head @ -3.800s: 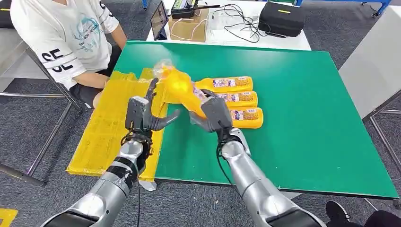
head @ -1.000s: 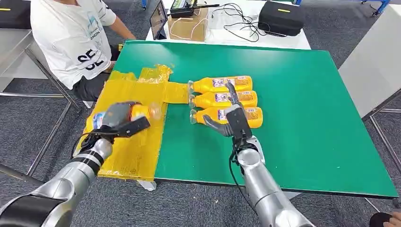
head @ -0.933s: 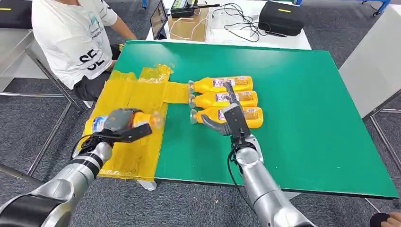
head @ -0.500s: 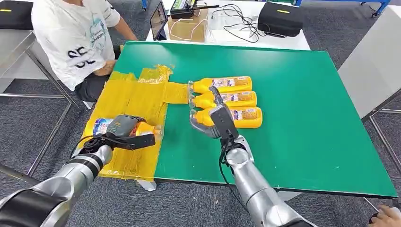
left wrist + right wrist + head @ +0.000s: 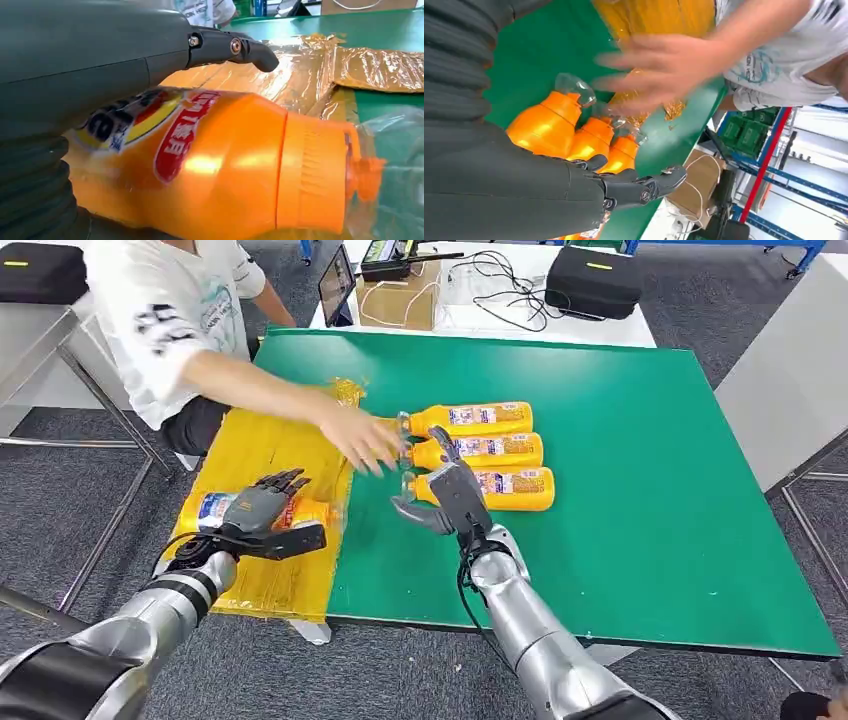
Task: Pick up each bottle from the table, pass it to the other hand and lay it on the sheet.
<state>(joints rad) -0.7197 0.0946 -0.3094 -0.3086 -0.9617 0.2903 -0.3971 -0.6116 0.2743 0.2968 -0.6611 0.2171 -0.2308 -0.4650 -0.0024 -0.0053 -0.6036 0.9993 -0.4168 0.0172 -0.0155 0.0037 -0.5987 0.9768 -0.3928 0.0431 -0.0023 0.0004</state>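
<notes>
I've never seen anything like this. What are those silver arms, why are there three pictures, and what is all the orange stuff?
The silver arms belong to a humanoid robot. The wide picture is from its head, looking down; the other two come from cameras at its wrists. On the green table lie three orange bottles in a row, and a yellow sheet covers the table's left edge. The left hand rests with fingers spread over a fourth bottle lying on the sheet. The right hand hovers open near the closest bottle of the row. A person's hand reaches in across the sheet.
</notes>
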